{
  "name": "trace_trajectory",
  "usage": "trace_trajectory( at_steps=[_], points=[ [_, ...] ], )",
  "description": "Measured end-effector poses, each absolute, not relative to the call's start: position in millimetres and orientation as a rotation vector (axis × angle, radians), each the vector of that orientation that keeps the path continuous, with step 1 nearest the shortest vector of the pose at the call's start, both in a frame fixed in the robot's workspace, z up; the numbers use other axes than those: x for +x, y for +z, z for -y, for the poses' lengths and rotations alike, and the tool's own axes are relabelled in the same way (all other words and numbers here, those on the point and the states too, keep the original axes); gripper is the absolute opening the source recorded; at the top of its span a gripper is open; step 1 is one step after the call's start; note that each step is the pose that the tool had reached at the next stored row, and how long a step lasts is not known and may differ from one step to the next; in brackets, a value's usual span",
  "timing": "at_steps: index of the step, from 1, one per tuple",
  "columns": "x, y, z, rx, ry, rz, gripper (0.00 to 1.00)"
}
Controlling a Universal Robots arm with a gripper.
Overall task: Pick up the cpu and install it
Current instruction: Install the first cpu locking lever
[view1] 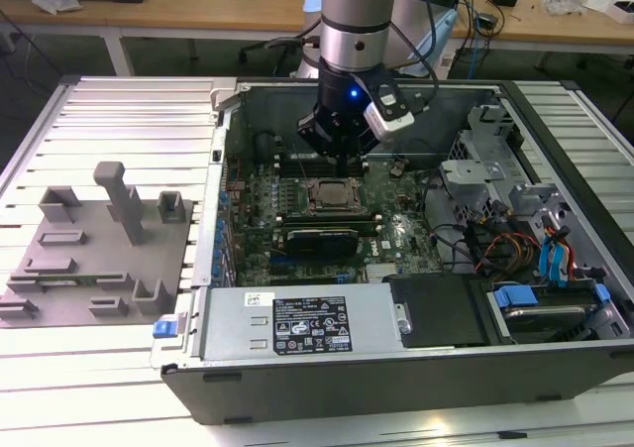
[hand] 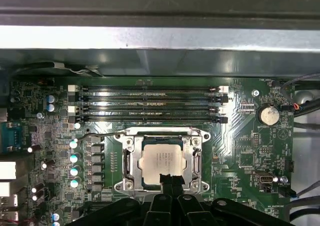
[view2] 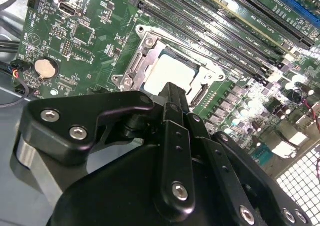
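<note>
One gripper (hand: 170,179) hangs over the socket frame (hand: 126,161) on the green motherboard (hand: 240,156), its jaws pressed together with nothing between them. The cpu (hand: 161,158) lies flat inside that frame, silvery top up, the fingertips at its near edge; contact cannot be told. Memory slots (hand: 150,103) run beside the frame, opposite the gripper. A coin battery (hand: 268,116) sits well apart from the frame.

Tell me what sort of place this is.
Probably a robotics lab or test workshop: an arm hangs over an open computer case on a slatted metal bench, a grey moulded tray lies beside the case, and cluttered desks stand behind.
</note>
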State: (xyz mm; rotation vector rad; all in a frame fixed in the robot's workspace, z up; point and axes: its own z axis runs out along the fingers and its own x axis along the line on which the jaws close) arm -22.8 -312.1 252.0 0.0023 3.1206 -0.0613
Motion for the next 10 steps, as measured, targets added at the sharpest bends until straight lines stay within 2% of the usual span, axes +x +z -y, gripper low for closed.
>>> trace_trajectory(
  at_steps=[10],
  points=[
    [-40,252,312,0.002,-0.061,-3.121,0.11]
  ],
)
